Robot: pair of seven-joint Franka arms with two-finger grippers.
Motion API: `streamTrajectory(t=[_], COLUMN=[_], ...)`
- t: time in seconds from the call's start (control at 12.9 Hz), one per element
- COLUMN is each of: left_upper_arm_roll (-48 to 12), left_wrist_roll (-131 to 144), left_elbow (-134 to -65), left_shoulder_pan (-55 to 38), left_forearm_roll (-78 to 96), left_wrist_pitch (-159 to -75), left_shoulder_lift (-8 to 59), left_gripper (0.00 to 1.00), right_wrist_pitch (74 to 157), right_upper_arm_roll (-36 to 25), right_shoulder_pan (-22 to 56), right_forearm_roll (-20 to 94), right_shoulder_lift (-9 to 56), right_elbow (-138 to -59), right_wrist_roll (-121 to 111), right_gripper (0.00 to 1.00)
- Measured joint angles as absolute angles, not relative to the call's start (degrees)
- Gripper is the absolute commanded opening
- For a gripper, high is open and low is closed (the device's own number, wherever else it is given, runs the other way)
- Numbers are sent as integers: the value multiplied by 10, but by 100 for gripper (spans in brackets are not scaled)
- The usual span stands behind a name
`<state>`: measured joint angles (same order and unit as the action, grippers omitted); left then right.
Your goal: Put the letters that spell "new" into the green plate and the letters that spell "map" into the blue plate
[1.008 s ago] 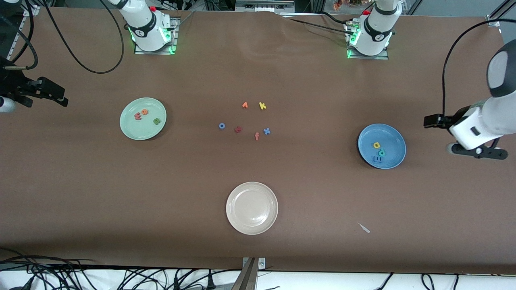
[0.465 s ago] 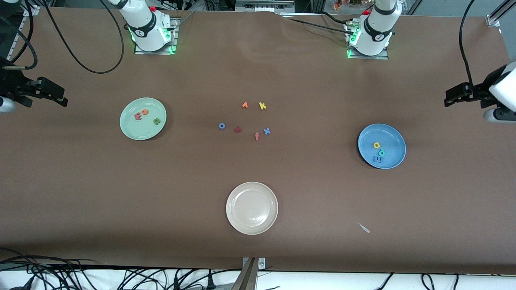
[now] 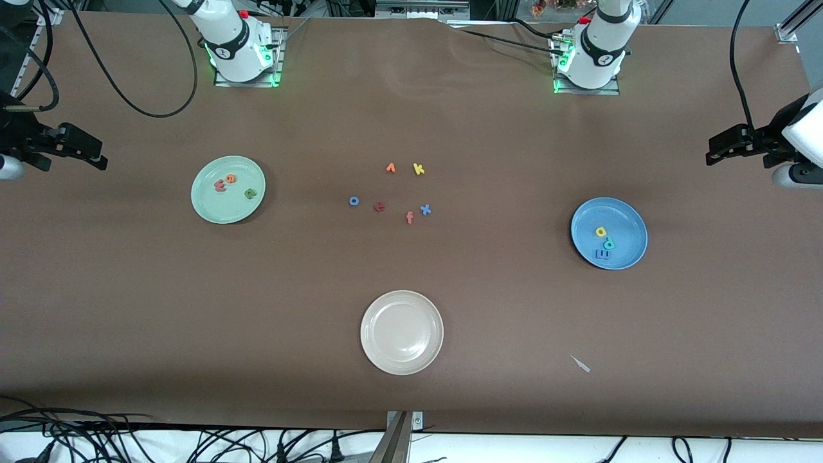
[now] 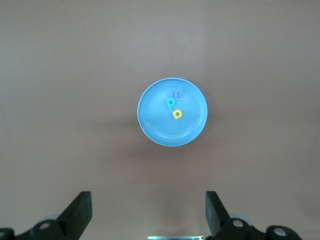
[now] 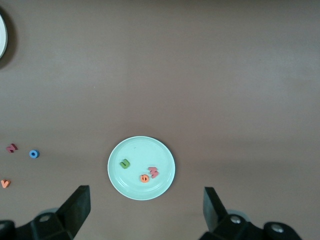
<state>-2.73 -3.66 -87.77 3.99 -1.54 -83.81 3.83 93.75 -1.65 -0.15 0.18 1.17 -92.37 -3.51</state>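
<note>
Left gripper (image 3: 712,149) raised, wide open, arm waiting. Right gripper (image 3: 99,156) raised, wide open, arm waiting.

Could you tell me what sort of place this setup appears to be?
Probably a robotics lab: two white arm bases bolted onto a brown paper-covered table, tangled black cables along its edge, and small coloured foam letters as test props.

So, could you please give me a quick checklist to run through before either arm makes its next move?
1. n, e, w all in the green plate: ok.
2. m, a, p all in the blue plate: ok.
3. Leftover letters mid-table outside every plate: ok.
4. Cream plate holds no letter: ok.
5. Left gripper open, holding nothing, at its own end of the table: ok.
6. Right gripper open, holding nothing, at its own end: ok.
</note>
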Motion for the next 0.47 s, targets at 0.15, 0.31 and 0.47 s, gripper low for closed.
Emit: streamTrajectory(t=[0.15,0.31,0.47], left_upper_arm_roll=[-27,-27,-25], left_wrist_roll=[-36,-36,-36], left_elbow=[-878,-878,-878], left_shoulder_pan=[39,38,38], left_forearm_roll=[-15,-11,1], left_wrist_pitch=[-838,-838,-838], left_shoulder_lift=[38,32,26], left_gripper=[100,100,100], right_wrist_pitch=[938,938,938], right_upper_arm_roll=[-17,-17,-17], right_shoulder_pan=[-1,-1,-1], right_forearm_roll=[2,2,2], right_shoulder_lift=[12,12,12], right_elbow=[-924,-924,-924], right_wrist_roll=[-35,-35,-35], right_gripper=[100,100,100])
